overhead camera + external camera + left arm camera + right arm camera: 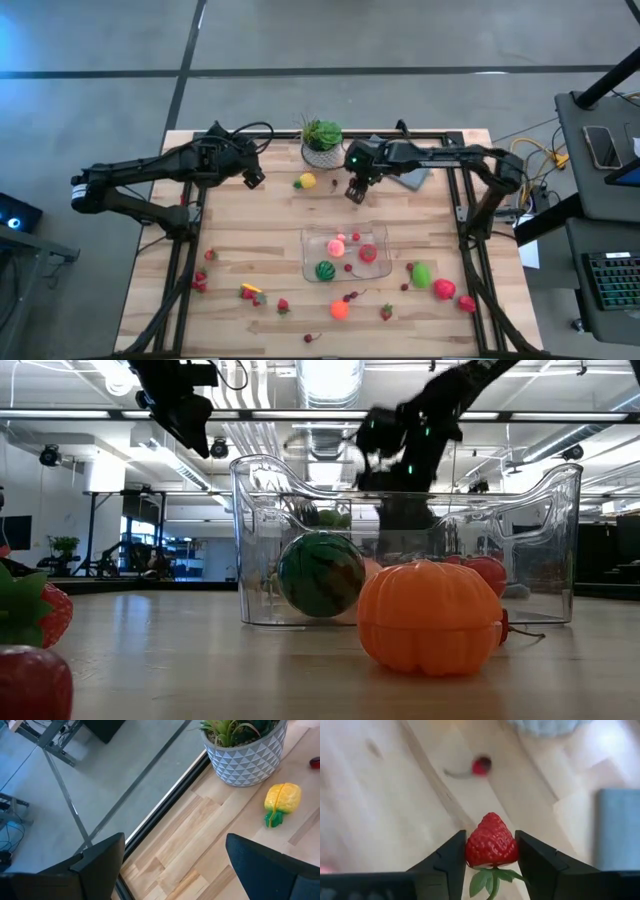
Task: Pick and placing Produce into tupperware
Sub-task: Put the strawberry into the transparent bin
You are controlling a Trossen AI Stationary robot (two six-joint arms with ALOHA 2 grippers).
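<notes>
The clear tupperware (pixel 346 252) sits near the table's middle, holding a striped green melon (pixel 325 270), a red piece (pixel 368 253) and pink pieces; in the low view the tupperware (pixel 405 545) stands behind an orange pumpkin-like toy (pixel 430 618). My right gripper (pixel 491 851) is above the table beyond the tupperware's far side (pixel 355 192), shut on a red strawberry (pixel 491 842). My left gripper (pixel 172 855) is open, raised over the far left of the table (pixel 253 180). A yellow fruit (pixel 306 181) lies near the plant pot. More produce lies scattered along the near side. My right gripper pinches the strawberry between its two fingers, one pad on each side of the berry's wide part near the green leaves (pixel 487 877). The pointed tip (pixel 491 816) sticks out past the fingertips. The strawberry is lifted clear of the table.
A green plant in a white patterned pot (pixel 321 142) stands at the far edge, with a grey cloth (pixel 412 177) to its right. A small cherry (pixel 481 766) lies below the right gripper. Loose produce: green fruit (pixel 421 274), red fruits (pixel 444 290), orange ball (pixel 340 310), strawberries (pixel 200 282).
</notes>
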